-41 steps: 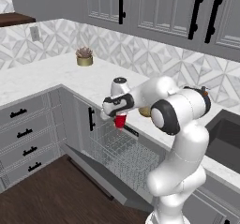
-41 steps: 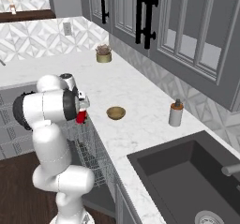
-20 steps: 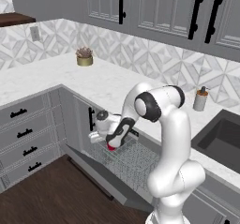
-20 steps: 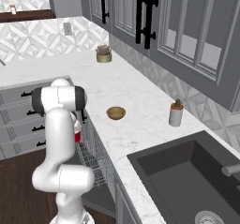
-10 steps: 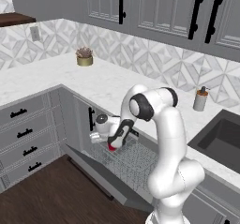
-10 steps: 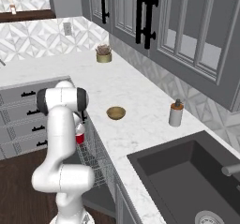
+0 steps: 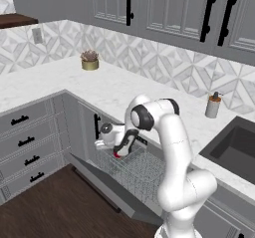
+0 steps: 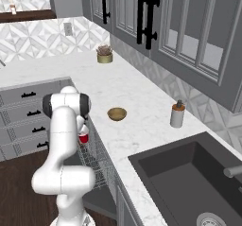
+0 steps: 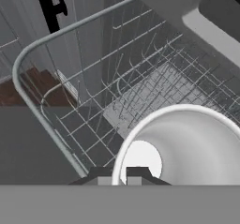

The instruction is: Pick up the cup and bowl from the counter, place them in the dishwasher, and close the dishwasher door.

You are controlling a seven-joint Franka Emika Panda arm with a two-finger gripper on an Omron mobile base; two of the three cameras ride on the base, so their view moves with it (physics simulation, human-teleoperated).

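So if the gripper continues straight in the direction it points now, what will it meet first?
Most likely the wire rack of the dishwasher. The gripper is shut on the cup and points down into the rack, so the cup's base would probably touch the wires first. Depth is unclear.

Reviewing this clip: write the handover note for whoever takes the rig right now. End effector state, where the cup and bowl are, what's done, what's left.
End effector: shut on the cup, pinching its white rim; held low over the dishwasher's wire rack.
Cup: not yet released; whether it touches the rack cannot be told.
Bowl: on the counter, untouched, between the potted plant and the soap dispenser.
Dishwasher door: dropped open, rack pulled out.
Done: cup picked up and brought to the rack.
Left: release the cup in the rack, fetch and load the bowl, close the door.
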